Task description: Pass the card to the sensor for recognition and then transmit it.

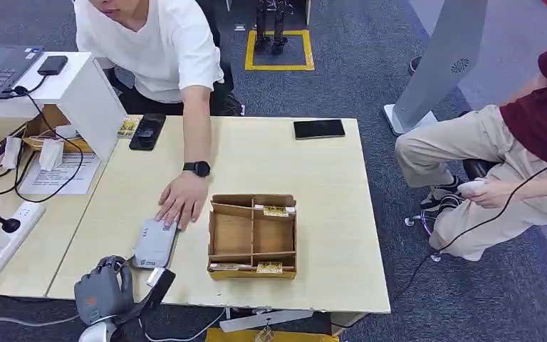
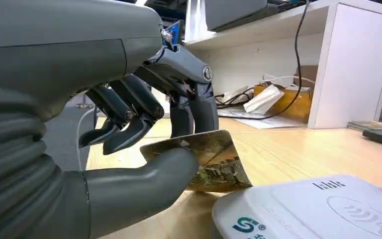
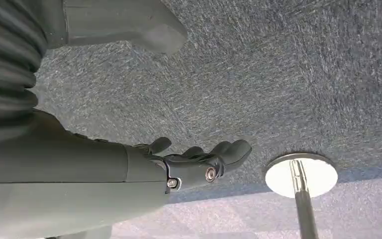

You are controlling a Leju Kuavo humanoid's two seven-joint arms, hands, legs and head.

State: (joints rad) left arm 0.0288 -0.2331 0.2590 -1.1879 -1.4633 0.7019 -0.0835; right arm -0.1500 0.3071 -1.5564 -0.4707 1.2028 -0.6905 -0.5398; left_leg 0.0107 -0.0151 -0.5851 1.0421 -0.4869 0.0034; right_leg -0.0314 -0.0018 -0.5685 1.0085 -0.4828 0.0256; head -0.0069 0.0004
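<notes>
Currently my left hand (image 2: 144, 144) pinches the card (image 2: 214, 162) by one edge at lower centre, just beside the sensor (image 2: 308, 209) on the counter (image 1: 313, 185); thin, light and slightly bowed, it wants a firm edge grip.

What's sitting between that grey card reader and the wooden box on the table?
Nothing: in the head view only a narrow strip of bare table separates the card reader from the wooden box.
</notes>
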